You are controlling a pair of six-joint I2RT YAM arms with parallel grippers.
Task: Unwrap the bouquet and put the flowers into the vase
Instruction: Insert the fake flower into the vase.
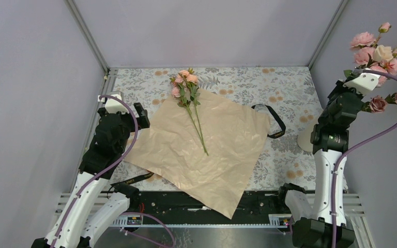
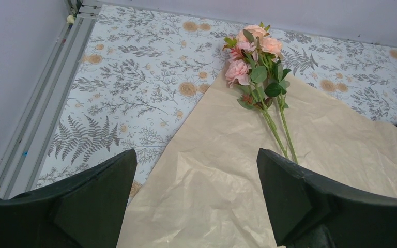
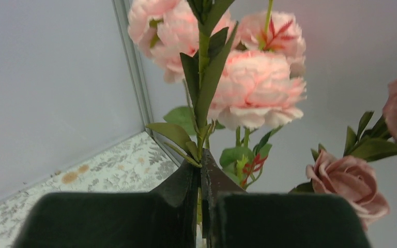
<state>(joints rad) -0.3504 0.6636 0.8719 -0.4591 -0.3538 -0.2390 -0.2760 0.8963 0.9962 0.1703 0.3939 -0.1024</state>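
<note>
Right gripper (image 3: 202,178) clamps the thin stems of held flowers (image 3: 258,88); left gripper (image 2: 195,155) gapes wide near loose flowers (image 2: 256,57), seemingly light and floppy, best pinched mid-stem.

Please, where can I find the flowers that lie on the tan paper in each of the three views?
Top external: the lying flowers are at upper centre, with blooms toward the far wall.
Left wrist: they are at upper centre-right, with stems running down the paper.
Right wrist: they are not in it.
Shared landmark: the floral tablecloth.
</note>
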